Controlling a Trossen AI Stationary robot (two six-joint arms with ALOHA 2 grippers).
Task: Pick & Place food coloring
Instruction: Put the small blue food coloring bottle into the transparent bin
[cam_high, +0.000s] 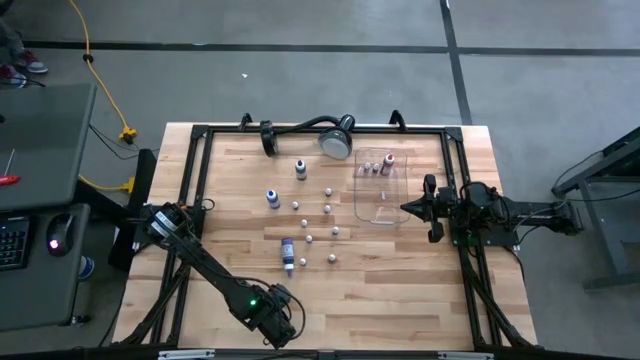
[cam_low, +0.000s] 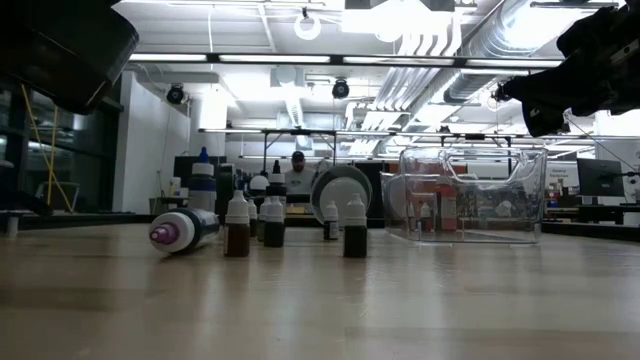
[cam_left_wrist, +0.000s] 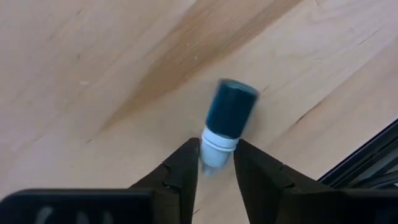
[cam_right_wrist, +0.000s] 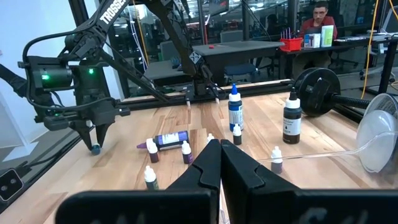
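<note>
Left gripper (cam_left_wrist: 216, 163) is pinching the white cap of a little blue food coloring bottle (cam_left_wrist: 228, 118) near the counter's (cam_high: 400, 290) front-left corner. Right gripper (cam_right_wrist: 220, 163) is closed, empty, beside the tray (cam_high: 379, 210).

Bright ceiling lights (cam_low: 345, 15) lit the room evenly, casting soft shadows on the wooden table (cam_high: 400, 290). A blue dropper bottle (cam_left_wrist: 229, 118) appeared motion-blurred in the left wrist view.
</note>
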